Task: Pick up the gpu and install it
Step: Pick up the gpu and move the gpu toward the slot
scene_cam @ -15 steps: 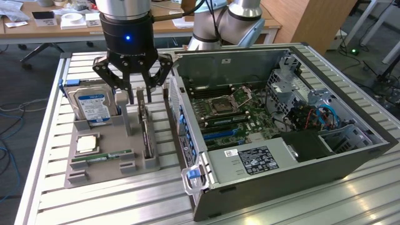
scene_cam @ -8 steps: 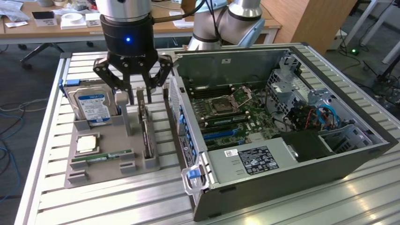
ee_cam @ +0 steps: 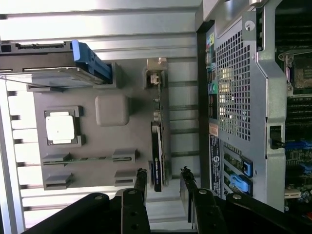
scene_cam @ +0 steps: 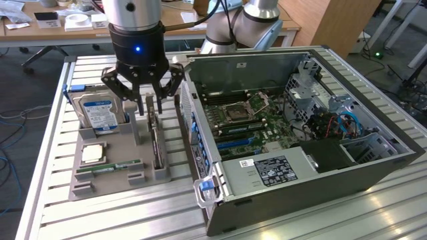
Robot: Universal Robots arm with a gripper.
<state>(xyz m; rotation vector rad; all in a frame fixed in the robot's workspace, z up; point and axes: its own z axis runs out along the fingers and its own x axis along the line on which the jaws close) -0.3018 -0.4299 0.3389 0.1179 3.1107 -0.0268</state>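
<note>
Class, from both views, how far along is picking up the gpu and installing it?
Done: the hand is positioned over the gpu, jaws open either side of it. In hand: nothing; the gpu stands on edge in the grey holder, ungripped. Left: the grasp, the lift, and seating in the open computer case.
</note>
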